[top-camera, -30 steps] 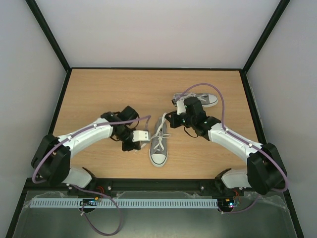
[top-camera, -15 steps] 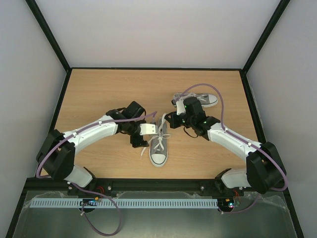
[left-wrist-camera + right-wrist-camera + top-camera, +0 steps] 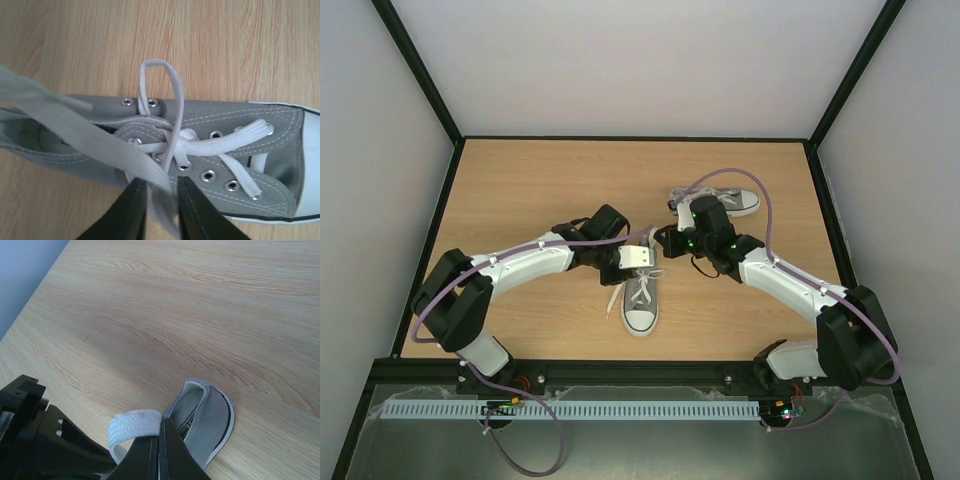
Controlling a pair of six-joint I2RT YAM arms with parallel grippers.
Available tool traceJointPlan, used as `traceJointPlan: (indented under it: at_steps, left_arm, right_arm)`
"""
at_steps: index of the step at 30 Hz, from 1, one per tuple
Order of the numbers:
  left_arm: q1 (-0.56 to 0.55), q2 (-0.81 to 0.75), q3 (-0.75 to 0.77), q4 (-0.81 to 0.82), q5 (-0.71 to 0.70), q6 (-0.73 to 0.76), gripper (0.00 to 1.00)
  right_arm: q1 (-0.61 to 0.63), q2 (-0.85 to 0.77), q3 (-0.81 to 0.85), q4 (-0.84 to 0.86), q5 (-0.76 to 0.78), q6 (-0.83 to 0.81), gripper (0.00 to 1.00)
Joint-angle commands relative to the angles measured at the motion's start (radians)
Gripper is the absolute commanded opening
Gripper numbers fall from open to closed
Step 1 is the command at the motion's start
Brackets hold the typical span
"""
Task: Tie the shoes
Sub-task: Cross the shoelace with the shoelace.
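Observation:
One of the shoes (image 3: 640, 303), grey with a white toe cap, lies mid-table with its toe toward the arms. My left gripper (image 3: 642, 256) hovers over its lacing. In the left wrist view the jaws (image 3: 161, 182) stand narrowly open with a broad white lace (image 3: 100, 140) running between them, and a small lace loop (image 3: 156, 61) stands above the eyelets. My right gripper (image 3: 667, 240) is at the heel end of that shoe (image 3: 212, 415), shut (image 3: 160, 429) on a fold of white lace (image 3: 132, 422). The other shoe (image 3: 740, 203) lies at the back right, partly behind the right arm.
The wooden table (image 3: 520, 190) is ringed by a black frame and pale walls. Both arms reach inward and meet above the near shoe, their purple cables arching over them. A perforated rail (image 3: 570, 410) runs along the front.
The left arm has swung right from beside the shoe to above its lacing. Its jaws opened wide, then narrowed around the lace. The right arm has kept still, gripping its lace.

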Motion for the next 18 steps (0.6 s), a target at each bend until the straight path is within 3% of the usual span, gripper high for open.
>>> traceJointPlan:
  at_steps: [1,4,8,18]
  left_arm:
    - [-0.008,-0.003,0.018,0.048,-0.001,0.007,0.13]
    - [-0.007,-0.011,0.011,0.058,-0.017,0.010,0.02]
    - [-0.007,-0.026,0.040,0.039,-0.024,-0.018,0.02]
    - [0.022,-0.058,0.137,-0.055,0.111,-0.098,0.02]
  right_arm:
    - [-0.005,0.008,0.002,-0.045,0.014,0.009,0.01]
    - [-0.004,0.005,0.000,-0.056,0.013,-0.002,0.01]
    - [-0.005,0.019,-0.002,-0.067,-0.032,-0.015,0.01]
    - [-0.005,0.147,0.045,-0.114,-0.218,-0.009,0.01]
